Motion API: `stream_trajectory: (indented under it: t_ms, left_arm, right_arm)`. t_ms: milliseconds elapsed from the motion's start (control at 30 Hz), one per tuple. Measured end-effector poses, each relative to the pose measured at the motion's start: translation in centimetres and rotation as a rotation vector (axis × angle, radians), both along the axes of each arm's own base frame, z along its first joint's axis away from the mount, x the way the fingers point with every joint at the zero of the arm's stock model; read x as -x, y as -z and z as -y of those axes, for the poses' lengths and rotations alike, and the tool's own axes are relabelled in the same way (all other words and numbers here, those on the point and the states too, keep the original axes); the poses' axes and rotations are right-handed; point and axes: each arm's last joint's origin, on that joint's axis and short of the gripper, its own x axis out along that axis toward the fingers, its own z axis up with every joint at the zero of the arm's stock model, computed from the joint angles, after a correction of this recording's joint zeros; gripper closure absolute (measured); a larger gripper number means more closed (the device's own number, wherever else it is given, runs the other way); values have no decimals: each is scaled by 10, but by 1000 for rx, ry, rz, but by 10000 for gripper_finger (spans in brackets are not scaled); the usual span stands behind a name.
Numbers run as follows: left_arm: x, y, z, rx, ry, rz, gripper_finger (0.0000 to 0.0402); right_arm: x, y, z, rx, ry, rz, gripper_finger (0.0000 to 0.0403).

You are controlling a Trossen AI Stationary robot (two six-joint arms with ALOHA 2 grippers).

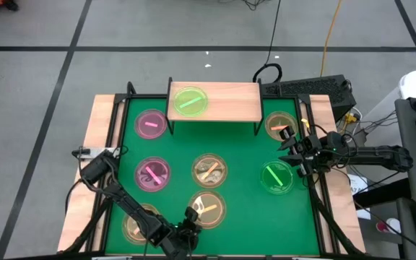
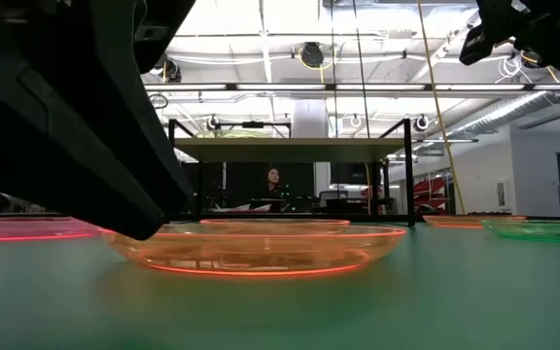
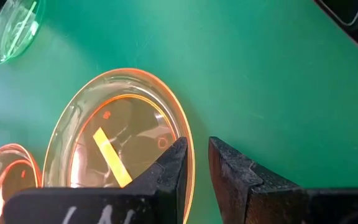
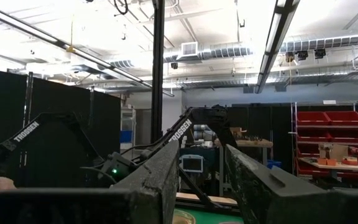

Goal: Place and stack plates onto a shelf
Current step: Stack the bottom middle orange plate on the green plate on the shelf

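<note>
I have the left gripper (image 3: 194, 163) low at the near edge of the table, far from the shelf (image 1: 214, 101), straddling the rim of the amber plate (image 3: 120, 143). One dark finger (image 3: 169, 168) sits just inside the plate's lip, the other just outside on the green mat; the jaws are only slightly parted and have not pinched the rim, so I hold nothing yet. The rim runs straight through the gap between them, so closing should catch it. The yellow stick (image 3: 112, 157) inside lies slanted toward the inner finger. From here the shelf lies straight across the table, one green plate (image 1: 190, 100) already on its left half. My right gripper (image 1: 297, 148) hangs raised beside the shelf's right end, fingers apart and empty, nearer the shelf but not this plate.
</note>
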Motion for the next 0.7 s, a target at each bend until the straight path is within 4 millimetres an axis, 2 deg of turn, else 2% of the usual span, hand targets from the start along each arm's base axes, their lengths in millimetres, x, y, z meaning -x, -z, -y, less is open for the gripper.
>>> stream_trajectory:
  t_ms: [267,600,700]
  left_arm:
    - [-1,1,-3,0,-16,-12,329]
    - [-10,13,-13,27,-66,-53,330]
    - [-10,13,-13,14,-53,-56,343]
  right_arm:
    - [0,0,0,0,0,0,289]
    - [0,0,0,0,0,-2,289]
    - [0,0,0,0,0,-2,289]
